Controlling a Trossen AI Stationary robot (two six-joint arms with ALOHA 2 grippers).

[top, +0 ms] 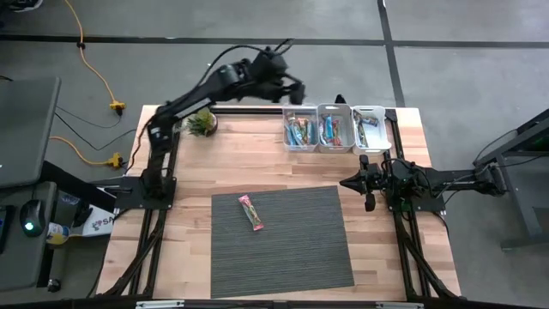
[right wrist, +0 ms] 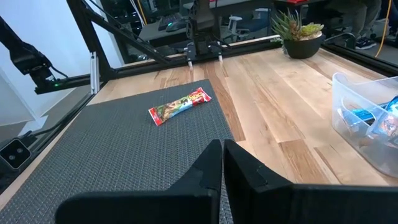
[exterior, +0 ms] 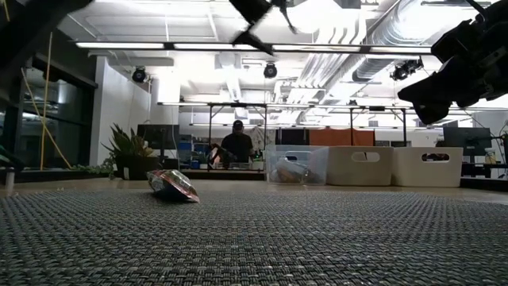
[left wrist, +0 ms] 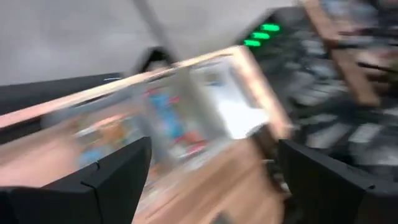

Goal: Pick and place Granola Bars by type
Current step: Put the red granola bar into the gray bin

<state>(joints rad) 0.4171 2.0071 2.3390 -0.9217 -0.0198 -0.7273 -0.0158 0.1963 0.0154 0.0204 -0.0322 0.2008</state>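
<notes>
We're seeing the mat (top: 283, 249) nearest, one bar (top: 250, 212) lying on it: light, slippery, pinch across its width. Left gripper (top: 296, 89) apart above the bins (top: 336, 129); right gripper (top: 350, 184) together beside the mat.

Wooden table (top: 257, 163), grey mat (top: 300, 249), three bins (top: 336, 129), plant (top: 202, 122)

A slim red-and-green shiny wrapped granola bar (top: 250, 212) lay on a dark grey, finely ribbed woven mat (top: 292, 249) over pale wood table (top: 257, 159).
</notes>
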